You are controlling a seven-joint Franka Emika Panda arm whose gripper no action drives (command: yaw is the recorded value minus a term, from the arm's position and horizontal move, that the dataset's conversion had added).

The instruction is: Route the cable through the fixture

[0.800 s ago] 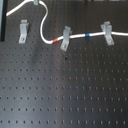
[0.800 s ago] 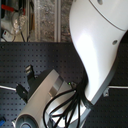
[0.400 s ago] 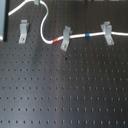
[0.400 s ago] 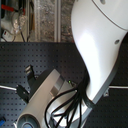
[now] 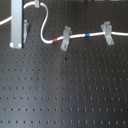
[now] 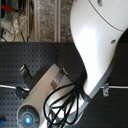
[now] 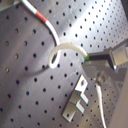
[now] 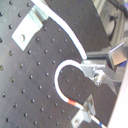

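Note:
In the first exterior view the white cable (image 5: pixel 43 26) rises in a hump near the top, then drops to its red band (image 5: pixel 54 40). It runs on through the middle fixture (image 5: pixel 65 39), past the blue band (image 5: pixel 87 36), and through the right fixture (image 5: pixel 106 32). The left fixture (image 5: pixel 25 31) stands partly behind a pale upright bar (image 5: pixel 16 22) of the arm. Both wrist views show my gripper (image 7: pixel 90 62) (image 8: pixel 92 70) shut on the cable (image 8: pixel 62 75) at the top of a loop. A fixture (image 7: pixel 75 102) lies just beside the loop, and the cable passes next to it.
The black perforated board (image 5: pixel 65 90) carries everything. In the second exterior view the white arm (image 6: pixel 100 40) and its black hoses (image 6: pixel 62 100) hide most of the scene. One fixture (image 6: pixel 105 90) and bits of cable (image 6: pixel 119 87) show there. Clutter sits beyond the board's far edge (image 6: pixel 15 20).
The pale bar has shifted slightly toward the first exterior view's right and a little lower. The cable's hump stays raised. The arm looks nearly unmoved in the second exterior view.

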